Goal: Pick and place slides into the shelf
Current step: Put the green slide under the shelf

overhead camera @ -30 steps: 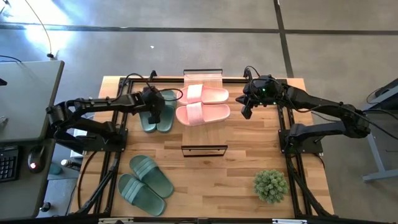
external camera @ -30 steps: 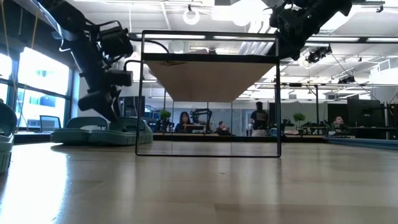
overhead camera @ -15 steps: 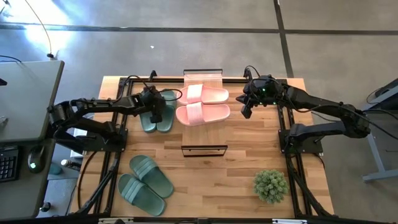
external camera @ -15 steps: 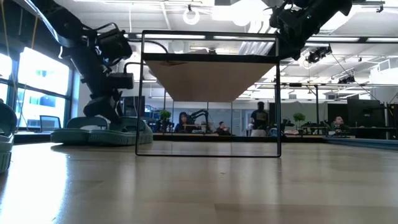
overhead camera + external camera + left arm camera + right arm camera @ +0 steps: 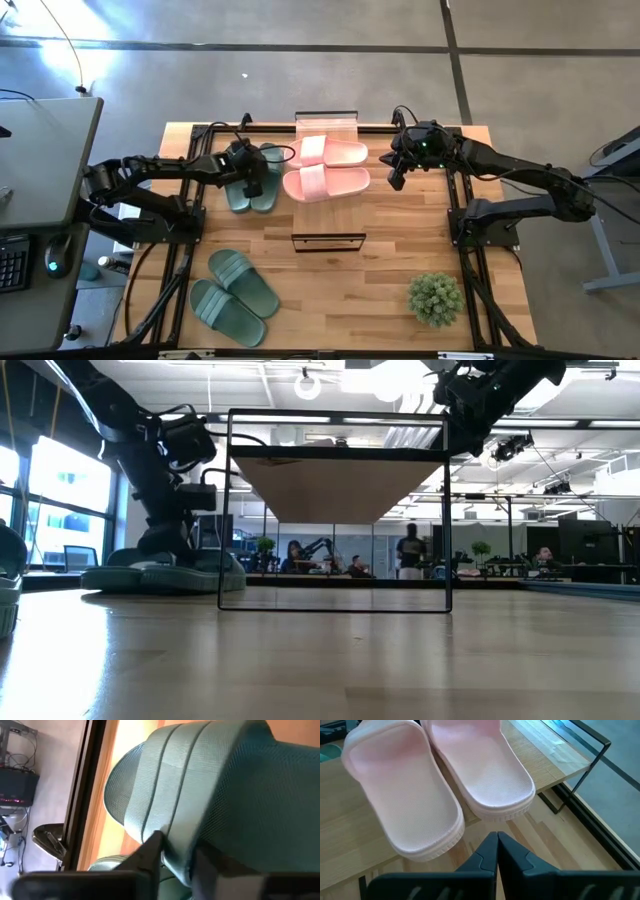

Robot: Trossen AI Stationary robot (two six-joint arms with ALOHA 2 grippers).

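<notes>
Currently, the left gripper [image 5: 252,178] is lowered onto a pair of sage-green rubber slide sandals [image 5: 253,180] lying at the table's far left, and its dark fingers [image 5: 150,855] are closed on the ribbed strap of one. Two pale pink rubber slides [image 5: 328,168] are seen on top of the far light-wood shelf [image 5: 327,122]. The right gripper [image 5: 396,176] is held shut above the pink pair's heel ends, gripping nothing.

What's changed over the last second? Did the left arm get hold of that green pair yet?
The left gripper has come down onto the green slides beside the shelf and its fingers have closed in around a strap edge; nothing is lifted yet. The right gripper stays shut by the pink slides. Slides, shelf and plant have not moved.
</notes>
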